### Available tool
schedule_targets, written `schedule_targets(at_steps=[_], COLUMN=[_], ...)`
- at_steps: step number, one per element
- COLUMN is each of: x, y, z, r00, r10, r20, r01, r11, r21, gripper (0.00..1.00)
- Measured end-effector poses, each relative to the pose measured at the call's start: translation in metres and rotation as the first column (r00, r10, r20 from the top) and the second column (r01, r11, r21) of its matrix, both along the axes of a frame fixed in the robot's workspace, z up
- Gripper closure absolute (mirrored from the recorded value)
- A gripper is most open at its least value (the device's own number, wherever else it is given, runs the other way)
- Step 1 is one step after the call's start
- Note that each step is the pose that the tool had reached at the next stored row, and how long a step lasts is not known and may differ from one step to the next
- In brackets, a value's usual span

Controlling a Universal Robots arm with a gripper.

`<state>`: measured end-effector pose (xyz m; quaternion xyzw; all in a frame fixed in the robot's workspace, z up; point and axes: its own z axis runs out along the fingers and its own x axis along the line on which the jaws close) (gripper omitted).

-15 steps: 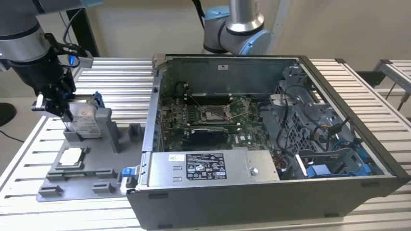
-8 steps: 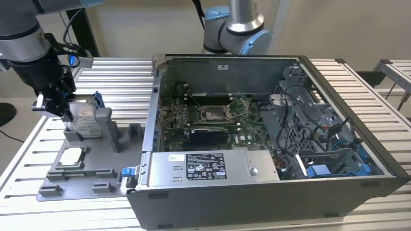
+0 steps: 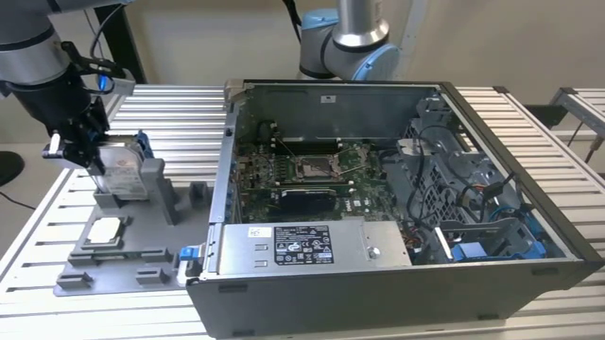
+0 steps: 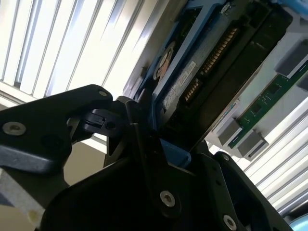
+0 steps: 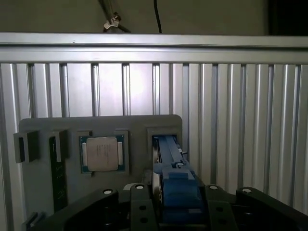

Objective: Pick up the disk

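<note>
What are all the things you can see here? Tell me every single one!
disk: one, silver with blue bracket, standing upright in the holder.
holder: one, grey, on the table at the exterior view's left.
chip: one, silver square, lying in the holder.
memory stick: one, green, in a holder slot.
computer case: one, dark grey, open, mid-table.
box: one, grey with black label, inside the case.
table: one, silvery slats.
other arm: one, silver-blue, behind the case.
gripper: one, black, closed on the disk's top.
</note>
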<state>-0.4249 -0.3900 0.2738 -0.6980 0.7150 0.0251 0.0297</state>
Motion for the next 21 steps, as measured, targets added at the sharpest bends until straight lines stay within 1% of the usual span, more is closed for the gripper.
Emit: schedule_targets(at_steps=[2, 3, 21], x=[-0.0001, -0.0001, 0.0], y=[0.0, -0.0001, -0.0003], z=[0.0051, 0.0088, 0.0908], r00=[1.0, 1.0, 1.0], r10=[-0.001, -0.001, -0.003], r20=[0.0, -0.0001, -0.0003], r01=[0.001, 0.001, 0.003], r11=[1.0, 1.0, 1.0], r21=[-0.0001, 0.0, -0.0001], gripper=[1.0, 1.0, 1.0])
